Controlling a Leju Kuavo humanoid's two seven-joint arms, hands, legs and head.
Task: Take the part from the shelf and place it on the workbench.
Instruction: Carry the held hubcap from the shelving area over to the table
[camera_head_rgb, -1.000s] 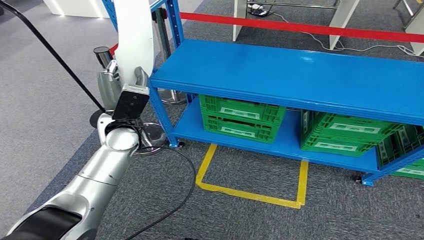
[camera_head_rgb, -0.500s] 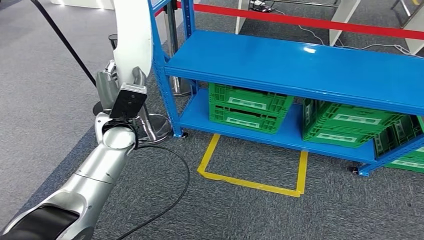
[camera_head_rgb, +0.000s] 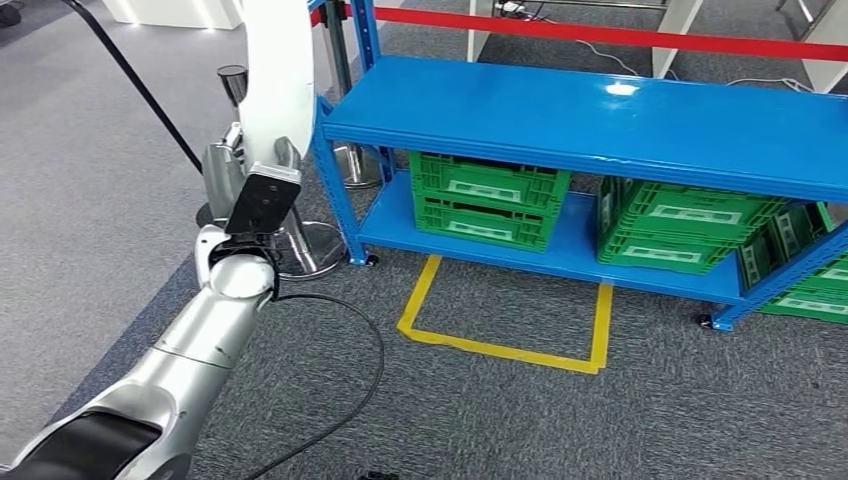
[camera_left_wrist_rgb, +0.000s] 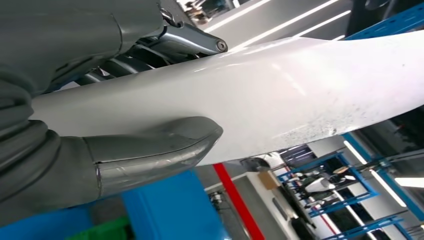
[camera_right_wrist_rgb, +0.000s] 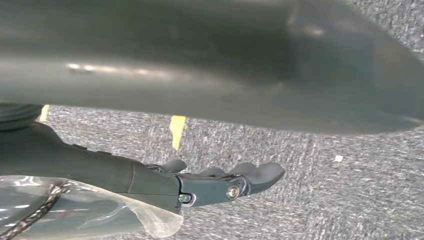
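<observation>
One white part (camera_head_rgb: 275, 75), upright, gripped by left hand (camera_head_rgb: 240, 165); right hand (camera_right_wrist_rgb: 220, 182) holds nothing, fingers loosely extended; several green crates (camera_head_rgb: 487, 200) visible.

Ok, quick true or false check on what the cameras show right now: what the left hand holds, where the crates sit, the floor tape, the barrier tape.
1. The left hand holds a long white part. True.
2. The green crates sit on top of the blue shelf. False: they sit on its lower level, and the top is bare.
3. Yellow tape marks the floor before the shelf. True.
4. The barrier tape behind the shelf is green. False: it is red.
5. The right hand holds a crate. False: it holds nothing and hangs above carpet.
</observation>
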